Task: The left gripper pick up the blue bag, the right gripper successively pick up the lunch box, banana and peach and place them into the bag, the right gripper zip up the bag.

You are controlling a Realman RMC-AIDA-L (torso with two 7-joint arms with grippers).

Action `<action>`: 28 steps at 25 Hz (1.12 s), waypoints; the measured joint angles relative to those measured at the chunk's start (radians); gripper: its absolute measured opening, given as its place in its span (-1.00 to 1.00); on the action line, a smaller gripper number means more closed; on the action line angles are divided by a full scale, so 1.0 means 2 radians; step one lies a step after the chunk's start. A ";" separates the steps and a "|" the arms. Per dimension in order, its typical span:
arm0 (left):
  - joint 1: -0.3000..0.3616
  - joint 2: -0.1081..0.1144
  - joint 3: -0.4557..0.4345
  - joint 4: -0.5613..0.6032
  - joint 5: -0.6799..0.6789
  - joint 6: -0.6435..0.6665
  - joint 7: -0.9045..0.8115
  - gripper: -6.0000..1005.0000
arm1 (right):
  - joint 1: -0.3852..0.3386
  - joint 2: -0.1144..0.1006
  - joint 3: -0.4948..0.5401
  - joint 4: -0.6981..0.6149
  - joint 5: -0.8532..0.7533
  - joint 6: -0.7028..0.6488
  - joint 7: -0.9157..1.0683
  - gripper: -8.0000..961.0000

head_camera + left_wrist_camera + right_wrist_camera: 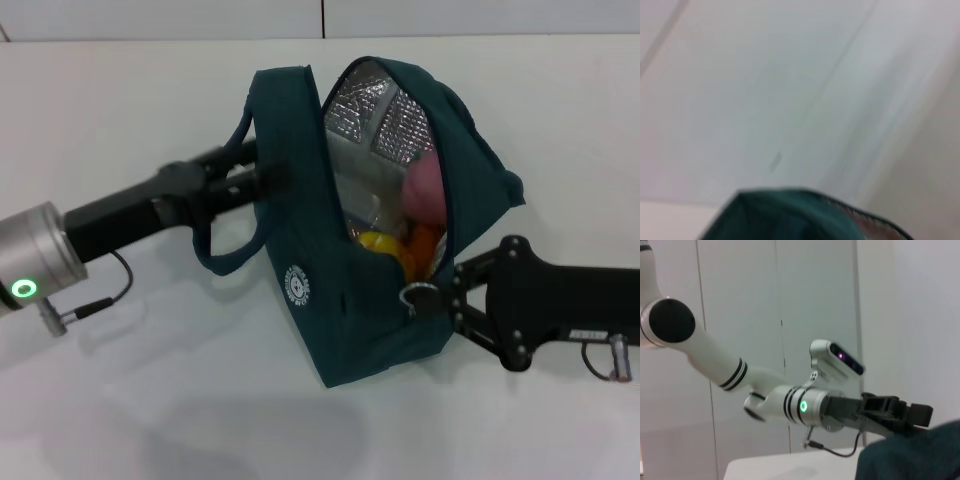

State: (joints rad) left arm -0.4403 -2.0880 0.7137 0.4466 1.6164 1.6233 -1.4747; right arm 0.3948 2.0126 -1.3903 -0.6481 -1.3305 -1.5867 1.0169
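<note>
The blue bag (310, 280) stands tilted on the white table, its mouth open and the silver lining showing. My left gripper (270, 178) comes in from the left and is opening at the bag's upper edge by a handle; it also shows in the right wrist view as the left gripper (917, 415) above the bag (910, 455). Inside the bag lie the pink peach (425, 190), the yellow-orange banana (400, 248) and a bit of the clear lunch box (362, 212). My right gripper (435, 292) is at the bag's right side, shut on the ring zip pull (414, 293). A corner of the bag (785, 215) shows at the bottom of the left wrist view.
The white table (150, 400) spreads around the bag, with a pale wall behind it. A loose handle loop (225, 255) hangs under the left arm.
</note>
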 joint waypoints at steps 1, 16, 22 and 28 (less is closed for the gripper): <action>0.002 0.001 0.000 -0.004 -0.009 -0.001 0.004 0.32 | 0.001 0.001 0.000 -0.006 0.003 0.000 0.000 -0.97; 0.042 0.004 -0.005 -0.012 -0.081 -0.016 0.028 0.78 | 0.034 0.002 0.015 -0.055 0.062 0.023 0.019 -0.97; 0.053 0.005 -0.014 -0.012 -0.083 -0.016 0.026 0.78 | 0.049 0.002 0.014 -0.065 0.068 0.020 0.034 -0.97; 0.071 0.010 -0.014 -0.004 -0.083 -0.010 0.023 0.77 | 0.050 0.002 -0.003 -0.051 0.059 0.031 0.037 -0.97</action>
State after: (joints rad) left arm -0.2992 -2.0670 0.6855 0.4379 1.4502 1.6028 -1.4280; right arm 0.4946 2.0156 -1.3968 -0.7511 -1.2123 -1.5238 1.0913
